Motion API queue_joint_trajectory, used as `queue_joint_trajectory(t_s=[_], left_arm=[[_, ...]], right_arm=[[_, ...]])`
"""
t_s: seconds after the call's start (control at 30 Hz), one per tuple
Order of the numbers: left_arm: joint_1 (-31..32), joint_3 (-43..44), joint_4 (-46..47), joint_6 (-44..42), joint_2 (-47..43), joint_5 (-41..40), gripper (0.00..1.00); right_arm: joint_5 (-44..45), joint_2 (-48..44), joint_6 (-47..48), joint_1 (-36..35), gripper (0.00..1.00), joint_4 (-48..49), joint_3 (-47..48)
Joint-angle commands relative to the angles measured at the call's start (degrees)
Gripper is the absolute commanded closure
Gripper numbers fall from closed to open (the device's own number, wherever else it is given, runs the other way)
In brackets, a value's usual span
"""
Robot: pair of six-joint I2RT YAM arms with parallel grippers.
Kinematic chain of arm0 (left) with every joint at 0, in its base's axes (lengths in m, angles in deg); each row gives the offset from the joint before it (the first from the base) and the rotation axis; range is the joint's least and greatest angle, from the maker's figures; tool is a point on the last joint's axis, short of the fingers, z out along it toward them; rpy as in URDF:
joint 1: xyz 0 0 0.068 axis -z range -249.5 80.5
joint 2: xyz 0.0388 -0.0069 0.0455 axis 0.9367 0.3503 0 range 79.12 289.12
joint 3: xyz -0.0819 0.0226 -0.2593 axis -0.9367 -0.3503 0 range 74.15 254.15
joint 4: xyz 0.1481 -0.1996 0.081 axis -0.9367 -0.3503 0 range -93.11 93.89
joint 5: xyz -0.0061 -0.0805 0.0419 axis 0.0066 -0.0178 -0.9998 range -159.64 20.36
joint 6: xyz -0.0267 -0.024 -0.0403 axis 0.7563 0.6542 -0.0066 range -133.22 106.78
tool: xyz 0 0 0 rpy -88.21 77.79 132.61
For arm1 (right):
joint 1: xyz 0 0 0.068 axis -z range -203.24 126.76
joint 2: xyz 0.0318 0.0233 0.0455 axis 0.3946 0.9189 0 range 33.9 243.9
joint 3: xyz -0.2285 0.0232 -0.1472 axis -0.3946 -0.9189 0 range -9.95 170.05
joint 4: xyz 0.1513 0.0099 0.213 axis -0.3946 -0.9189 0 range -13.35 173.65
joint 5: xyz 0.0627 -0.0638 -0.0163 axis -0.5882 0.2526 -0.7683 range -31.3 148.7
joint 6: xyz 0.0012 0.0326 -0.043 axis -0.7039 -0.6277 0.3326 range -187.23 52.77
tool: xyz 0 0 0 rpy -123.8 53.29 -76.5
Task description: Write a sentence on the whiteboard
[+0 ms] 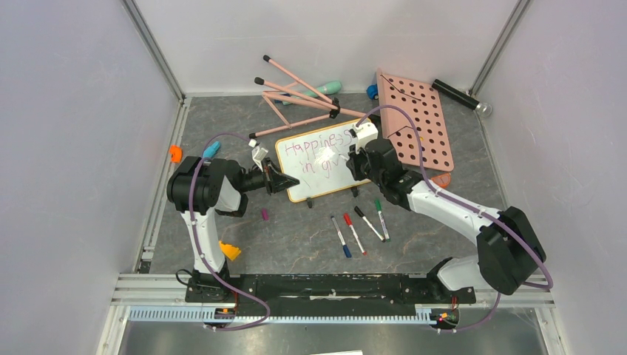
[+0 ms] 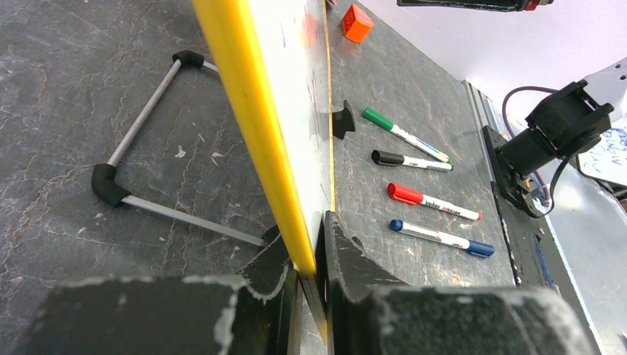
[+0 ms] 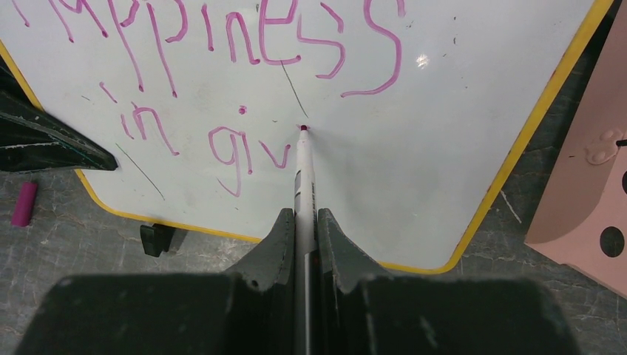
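The whiteboard (image 1: 319, 171) stands tilted on its black feet in the middle of the table. Purple-pink writing on it reads "Happiness" above "in giv" (image 3: 222, 144). My right gripper (image 3: 303, 222) is shut on a purple-pink marker (image 3: 304, 174) whose tip touches the board just right of the "v". In the top view the right gripper (image 1: 360, 151) is over the board's right half. My left gripper (image 2: 310, 259) is shut on the board's yellow-rimmed left edge (image 2: 259, 133), and in the top view the left gripper (image 1: 285, 181) is at the board's left side.
Blue (image 1: 341, 237), red (image 1: 354, 234), black (image 1: 369, 223) and green (image 1: 381, 220) markers lie in front of the board. A purple cap (image 1: 265, 214) lies near the left gripper. A pink board with round holes (image 1: 415, 118) and a pink folding stand (image 1: 296, 96) lie behind.
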Motion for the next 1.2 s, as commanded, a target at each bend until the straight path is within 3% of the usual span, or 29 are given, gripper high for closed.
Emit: queue_joint_trajectory(t_s=[0.0,0.13,0.63,1.17], left_arm=[[-0.83,-0.16,2.34,-10.89,2.57,-3.44,0.97],[-0.83,-0.13,2.34,-10.84,2.61,-3.43,0.97],[-0.82,-0.17,2.34,-10.85,2.60,-3.48,0.97],[-0.83,-0.14,2.34,-10.84,2.55,-3.44,0.97]], right_arm=[[3.58,0.04,-1.05,0.39,1.00,2.11,1.07],[-2.04,0.44,0.61,0.41,1.00,2.36,1.51],[-0.51,-5.64,-0.33,0.39,1.00,2.74,-1.98],[-1.50,-3.40,-0.32,0.40,1.00,2.97,-3.26]])
